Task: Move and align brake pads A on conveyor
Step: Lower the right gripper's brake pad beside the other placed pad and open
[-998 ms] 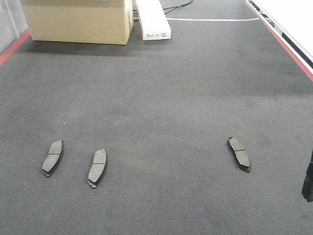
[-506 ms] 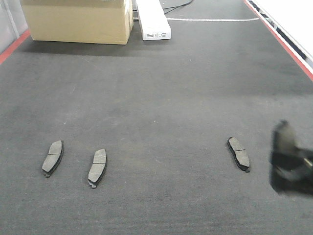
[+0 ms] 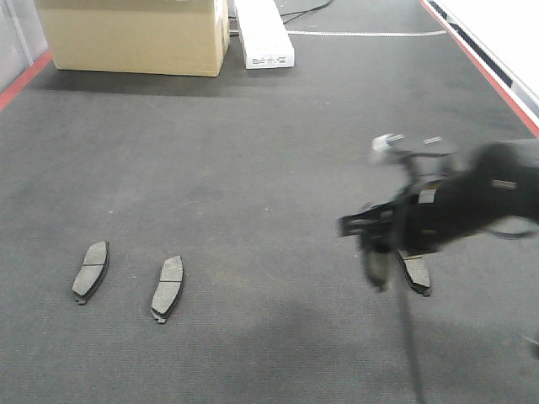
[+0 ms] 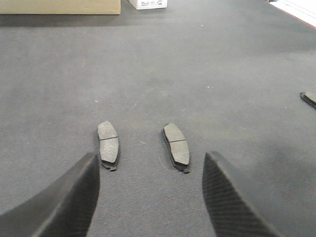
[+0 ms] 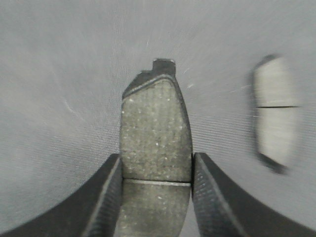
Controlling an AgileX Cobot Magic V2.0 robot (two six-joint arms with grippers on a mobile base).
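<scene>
Dark felt conveyor [image 3: 253, 168] carries two brake pads [image 3: 91, 271] [image 3: 168, 287] near its left rail, a third [image 3: 416, 273] toward the right. Right gripper [image 5: 155, 170] fingers clamp a fourth pad [image 5: 155, 140] (motion-blurred) above it. Left gripper [image 4: 148, 192] fingers spread wide, holding nothing.

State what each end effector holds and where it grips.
The right end effector clamps a brake pad by its long side edges, around the central groove. The left end effector holds nothing.

Front view: right arm [image 3: 472, 202] motion-blurred; it overlaps the near pad [image 3: 416, 273]. Right wrist view: held pad [image 5: 155, 148] cut off at bottom edge; second pad [image 5: 274, 118] blurred. Left wrist view: a pad [image 4: 310, 98] cut off at right edge.
</scene>
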